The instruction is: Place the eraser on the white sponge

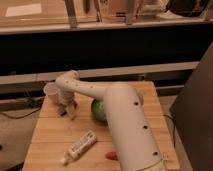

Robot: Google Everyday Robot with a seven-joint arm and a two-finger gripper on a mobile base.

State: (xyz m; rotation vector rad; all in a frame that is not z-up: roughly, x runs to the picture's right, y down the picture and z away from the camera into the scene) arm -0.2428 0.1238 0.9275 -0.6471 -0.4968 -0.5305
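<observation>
Eraser can't be made out near the tool (67,107), which sits low over the tabletop's (50,132) left side, just below the arm's white wrist joint. Can't tell its grip. To its right is a green bowl (98,111), with a tube (80,146) nearer the front.

No text, brand, number or sign can be read here. A white tube (80,146) lies on its side on the wooden bench (50,132). Its label carries dark markings along its length, but I cannot make out any letters or figures in them. My gripper (67,107) hangs low over the far left part of the bench, just beside my arm's white wrist joint, and neither bears any marking I can read. My white arm (125,120) shows only a few small dark dots. A pale rectangle (22,9) on the surface behind is too faint to read.
</observation>
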